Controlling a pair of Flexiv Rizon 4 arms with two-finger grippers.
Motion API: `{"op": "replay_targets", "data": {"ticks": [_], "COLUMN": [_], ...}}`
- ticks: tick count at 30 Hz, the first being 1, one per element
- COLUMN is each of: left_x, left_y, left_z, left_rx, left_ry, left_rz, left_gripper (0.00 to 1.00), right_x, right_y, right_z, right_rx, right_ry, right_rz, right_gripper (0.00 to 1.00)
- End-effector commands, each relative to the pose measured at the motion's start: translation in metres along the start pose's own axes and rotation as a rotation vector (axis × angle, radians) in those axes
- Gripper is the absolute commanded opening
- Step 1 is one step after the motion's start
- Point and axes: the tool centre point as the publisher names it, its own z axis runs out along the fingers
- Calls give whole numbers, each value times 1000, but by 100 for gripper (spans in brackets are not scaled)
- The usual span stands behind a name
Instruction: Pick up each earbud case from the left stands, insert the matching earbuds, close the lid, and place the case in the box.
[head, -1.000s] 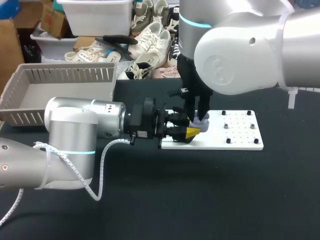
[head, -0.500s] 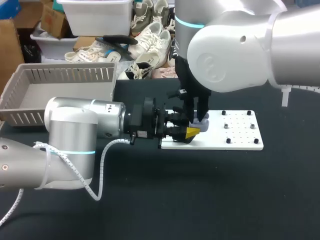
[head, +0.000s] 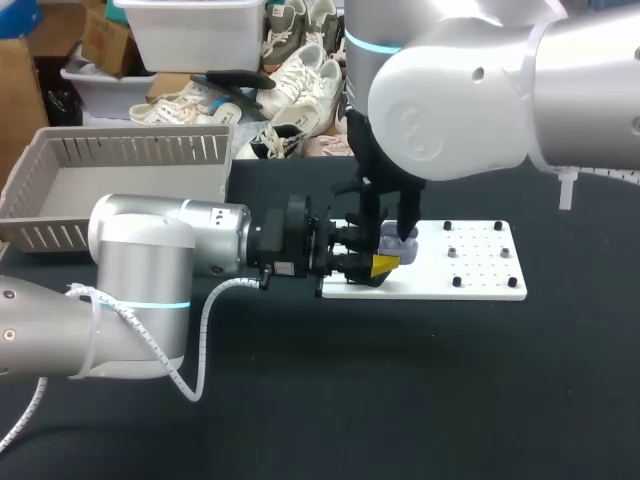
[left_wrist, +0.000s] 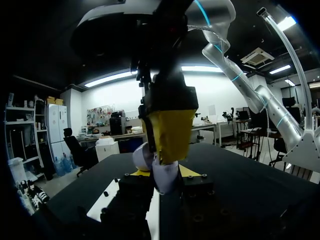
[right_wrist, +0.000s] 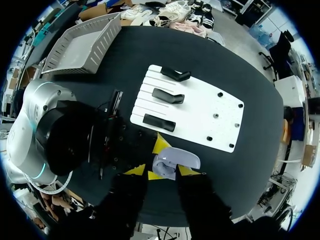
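Observation:
A lavender earbud case (head: 397, 243) is held over the left end of the white stand board (head: 480, 268), and my left gripper (head: 384, 262) is shut on it from the left side. In the left wrist view the case (left_wrist: 161, 175) sits between the left gripper's (left_wrist: 163, 172) yellow tips. My right gripper (head: 388, 226) comes straight down on the case with its fingers spread. In the right wrist view the case (right_wrist: 176, 162) lies just beyond the right gripper (right_wrist: 162, 171), whose fingers stand apart. Whether its lid is closed I cannot tell.
Three black stands (right_wrist: 167, 95) line one end of the white board (right_wrist: 220, 120); small black pegs dot its other end. A grey slatted basket (head: 60, 195) stands at the table's back left. The right arm's large elbow hides the area behind the board.
My right gripper's fingers have spread apart above the case, and the right arm has shifted slightly left. The left arm and the case have stayed put.

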Motion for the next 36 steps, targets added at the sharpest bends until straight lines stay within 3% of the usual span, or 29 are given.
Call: {"op": "replay_targets", "data": {"ticks": [1, 10, 13, 14, 17, 23, 36], "left_x": [0, 0, 0, 0, 0, 0, 0], "left_y": [-1, -1, -1, -1, -1, -1, -1], "left_z": [-1, -1, -1, -1, -1, -1, -1], "left_rx": [-2, -2, -2, -2, -2, -2, -2], "left_ry": [0, 0, 0, 0, 0, 0, 0], "left_rz": [0, 0, 0, 0, 0, 0, 0], "left_gripper": [0, 0, 0, 0, 0, 0, 0], "right_x": [4, 5, -1, -5, -13, -26, -29], "right_y": [0, -13, -29, -34, -49, -66, -73], "right_z": [-3, -26, -29, -29, -28, -18, 7], "right_rx": [3, -2, 2, 3, 10, 7, -1], "right_ry": [-6, -94, -133, -146, -175, -170, -117], "right_rz": [4, 61, 152, 188, 274, 346, 373], "right_gripper": [35, 38, 50, 64, 79, 89, 87]}}
